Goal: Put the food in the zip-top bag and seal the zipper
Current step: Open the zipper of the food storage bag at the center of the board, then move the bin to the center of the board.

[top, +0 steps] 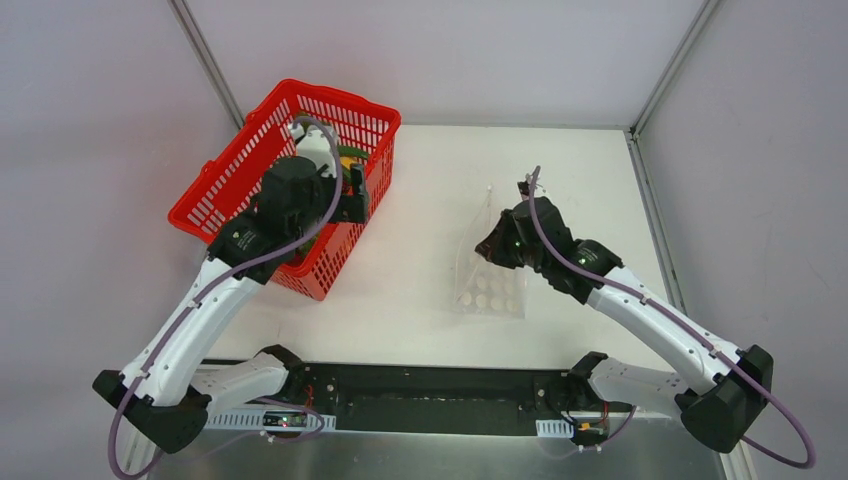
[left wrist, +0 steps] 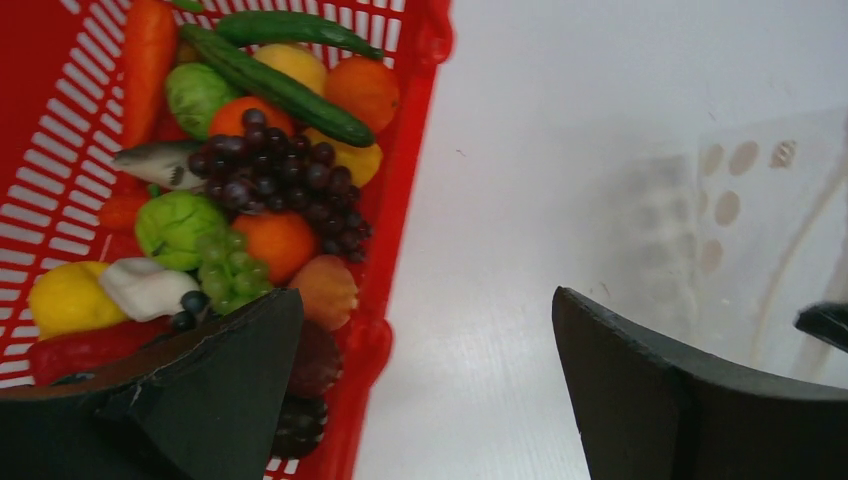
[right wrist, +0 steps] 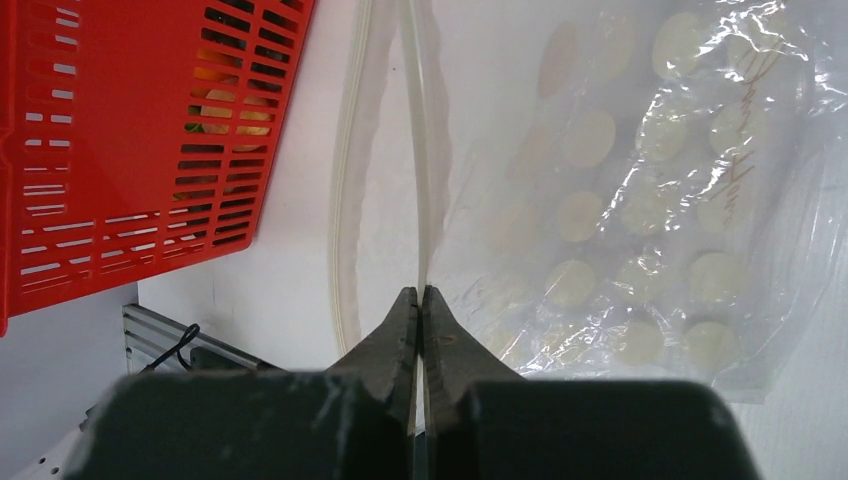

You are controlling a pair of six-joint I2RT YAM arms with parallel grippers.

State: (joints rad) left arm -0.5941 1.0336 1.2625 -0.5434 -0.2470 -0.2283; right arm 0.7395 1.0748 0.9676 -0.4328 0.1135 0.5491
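The food lies in the red mesh basket (left wrist: pixel 60 150): dark purple grapes (left wrist: pixel 280 180), an orange ball (left wrist: pixel 365 90), green pieces (left wrist: pixel 180 225), white garlic (left wrist: pixel 145 287) and a yellow lemon (left wrist: pixel 65 298). My left gripper (left wrist: pixel 425 330) is open and empty, straddling the basket's right rim (left wrist: pixel 400 200); it shows in the top view (top: pixel 358 192). The clear dotted zip-top bag (right wrist: pixel 640 200) lies on the table right of the basket (top: pixel 490 290). My right gripper (right wrist: pixel 421 292) is shut on one zipper strip (right wrist: pixel 415 150) of the bag's mouth and holds it raised (top: pixel 490 245). The other strip (right wrist: pixel 345 200) hangs apart.
The basket (top: pixel 290 180) also holds a carrot (left wrist: pixel 148 50), cucumbers (left wrist: pixel 275 85), a toy fish (left wrist: pixel 160 165) and a red pepper (left wrist: pixel 90 345). The white table (top: pixel 420 180) is edged by metal frame posts (top: pixel 655 80) and grey walls. The arm bases sit on a black bar (top: pixel 420 400).
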